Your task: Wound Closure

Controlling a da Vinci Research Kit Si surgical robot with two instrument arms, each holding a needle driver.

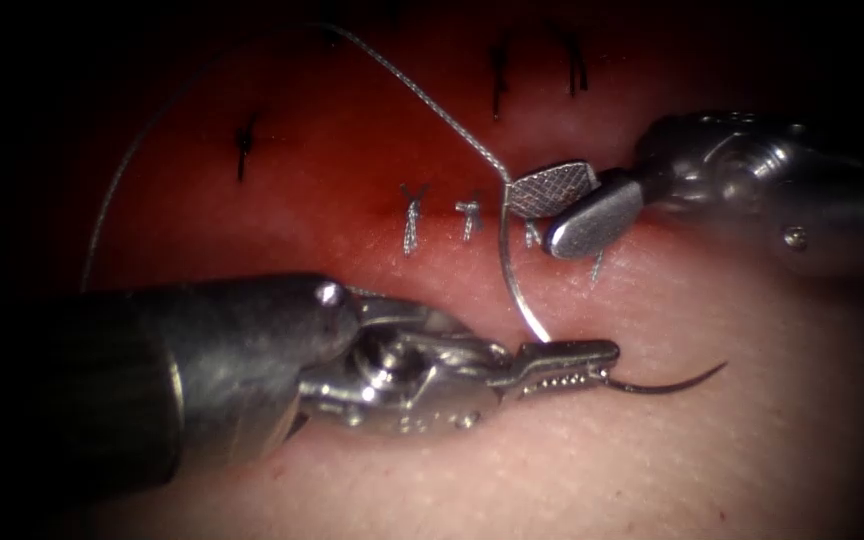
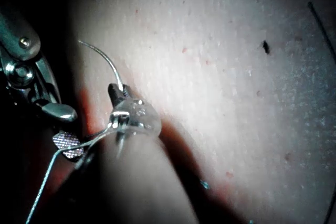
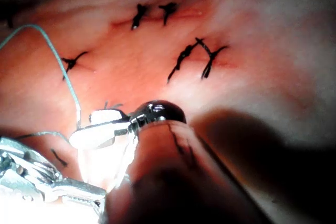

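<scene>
1. Endoscope view: we see the left arm's steel needle driver (image 1: 567, 368) with its jaws closed on the thin curved steel needle (image 1: 522, 300), gripping it partway along the curve. The pointed end juts free to the right of the jaws, clear of the pale pork tissue (image 1: 652, 460). The needle's other limb arcs up to where the grey braided thread (image 1: 422, 95) joins it. The needle sits below the red-stained cut (image 1: 452, 215), not in the tissue.

2. Same view: the right arm's steel needle driver (image 1: 562, 205) has its jaws parted, and the thread-needle junction lies at them. We cannot tell whether it touches them. It holds nothing that we can confirm. Short pale stitch ends (image 1: 412, 215) cross the cut, and dark stitch ends (image 1: 497, 75) sit above.

3. Left wrist view: the needle tip (image 2: 100, 56) curves out of the closed left jaws, with the right tool's cross-hatched jaw face (image 2: 65, 142) just beside the thread.

4. Right wrist view: the parted right jaws hang over the cut, the thread looping past them. The dark stitches (image 3: 197, 56) show far more plainly here than from above.

5. Risk, in our judgement: the free point lies near the tissue and could scratch it if the left tool dips. The thread could snag on the parted right jaws.
</scene>
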